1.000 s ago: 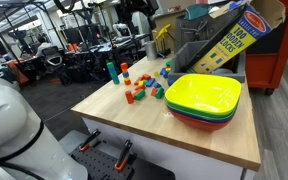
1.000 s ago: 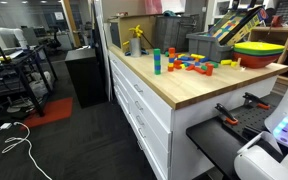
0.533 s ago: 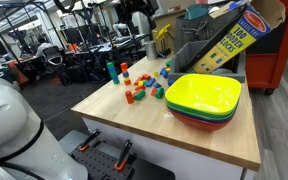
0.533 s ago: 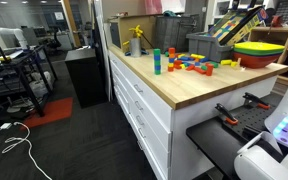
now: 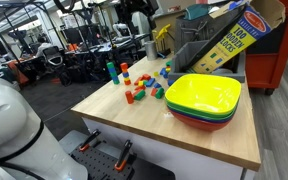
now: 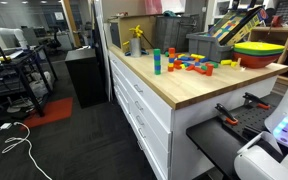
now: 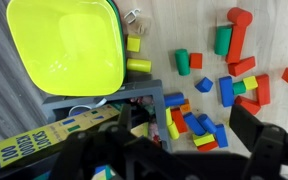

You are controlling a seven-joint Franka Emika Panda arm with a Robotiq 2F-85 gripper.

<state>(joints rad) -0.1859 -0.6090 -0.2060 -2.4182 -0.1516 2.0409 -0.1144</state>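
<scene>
In the wrist view my gripper (image 7: 174, 150) looks straight down from high above the table. Its two dark fingers stand wide apart, open and empty. Below it lies a scatter of coloured wooden blocks (image 7: 199, 115), red, blue, green and yellow; it also shows in both exterior views (image 5: 144, 85) (image 6: 189, 63). A stack of bowls with a yellow-green one on top (image 7: 64, 45) sits beside the blocks, also in both exterior views (image 5: 204, 95) (image 6: 259, 50). The gripper touches nothing.
The wooden tabletop (image 5: 134, 125) sits on a white drawer cabinet (image 6: 144, 100). A grey bin (image 7: 104, 100) and a tilted "100 wood blocks" box (image 5: 229, 35) stand at the back. A yellow object beside a metal cup (image 6: 136, 40) stands near a corner. Lab clutter and cables surround the table.
</scene>
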